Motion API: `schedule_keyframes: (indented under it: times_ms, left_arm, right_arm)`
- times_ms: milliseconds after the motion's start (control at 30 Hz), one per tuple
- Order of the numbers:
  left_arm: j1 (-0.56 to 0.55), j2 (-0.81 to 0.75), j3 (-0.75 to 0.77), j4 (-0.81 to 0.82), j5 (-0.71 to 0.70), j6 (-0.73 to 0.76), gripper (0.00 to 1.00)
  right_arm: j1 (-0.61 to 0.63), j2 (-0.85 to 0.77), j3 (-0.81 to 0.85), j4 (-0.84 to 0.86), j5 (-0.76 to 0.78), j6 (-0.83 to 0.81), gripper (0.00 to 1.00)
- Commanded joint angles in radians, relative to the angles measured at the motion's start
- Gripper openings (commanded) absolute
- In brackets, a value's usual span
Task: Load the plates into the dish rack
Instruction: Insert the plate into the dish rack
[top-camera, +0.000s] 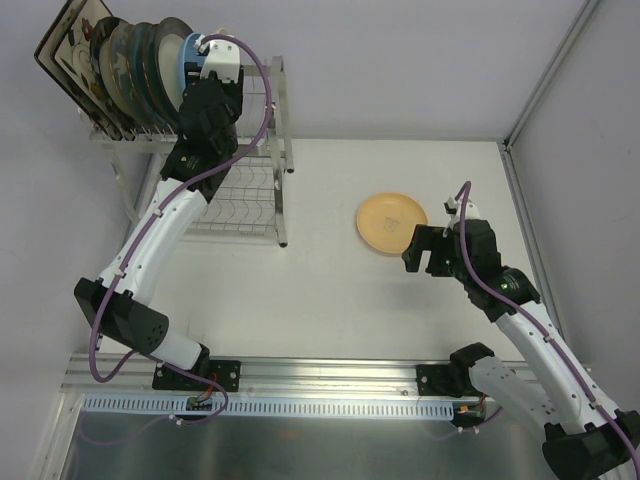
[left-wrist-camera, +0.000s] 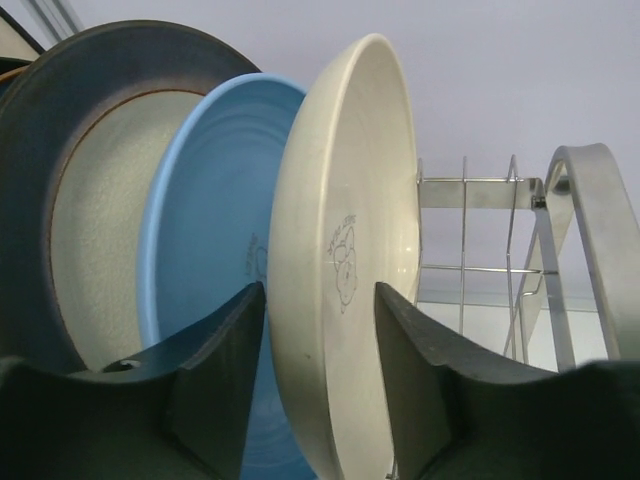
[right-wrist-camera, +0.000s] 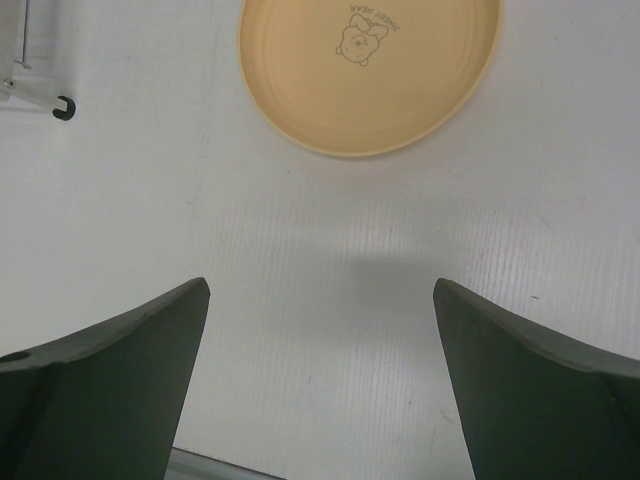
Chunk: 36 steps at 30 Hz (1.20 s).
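Several plates (top-camera: 130, 60) stand on edge in the top tier of the silver dish rack (top-camera: 283, 150), with a square floral one (top-camera: 70, 45) at the far left. My left gripper (top-camera: 205, 50) is at the right end of that row. In the left wrist view its jaws (left-wrist-camera: 320, 295) straddle a cream plate (left-wrist-camera: 340, 250) with a gap on each side, so it is open. A light blue plate (left-wrist-camera: 215, 220) and a dark-rimmed cream plate (left-wrist-camera: 90, 190) stand behind. A pale yellow plate (top-camera: 391, 222) lies flat on the table. My right gripper (top-camera: 425, 250) hovers just near of it, open and empty (right-wrist-camera: 320, 290), with the plate (right-wrist-camera: 368, 70) ahead.
The rack's lower tier (top-camera: 245, 205) has bare wire slots. Free slots and the flat-bar frame (left-wrist-camera: 590, 240) lie right of the cream plate. A rack foot (right-wrist-camera: 62, 108) shows at the left of the right wrist view. A raised rail (top-camera: 530, 230) borders the table's right side.
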Motion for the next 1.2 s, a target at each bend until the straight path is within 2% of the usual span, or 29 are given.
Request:
schedule_keyframes:
  times_ms: [0,500,633,867,1167]
  left_arm:
    - [0.013,-0.044,-0.001,0.002,0.014,-0.03,0.51]
    - [0.011,-0.159,-0.013,-0.019,0.124,-0.144,0.91]
    - [0.013,-0.202,-0.025,-0.042,0.2,-0.176,0.92]
    - [0.011,-0.311,-0.091,-0.08,0.307,-0.242,0.99]
    - [0.013,-0.489,-0.224,-0.154,0.436,-0.349,0.99]
  right_arm:
    - [0.003,0.003,0.014,0.001,0.004,-0.013,0.99]
    - [0.003,0.033,0.05,0.001,0.004,-0.016,1.0]
    - [0.003,0.064,0.069,-0.005,0.014,0.002,1.0]
    - [-0.029,0.119,0.09,-0.016,0.054,0.076,1.0]
    - [-0.242,0.23,0.078,0.015,-0.074,0.185,1.0]
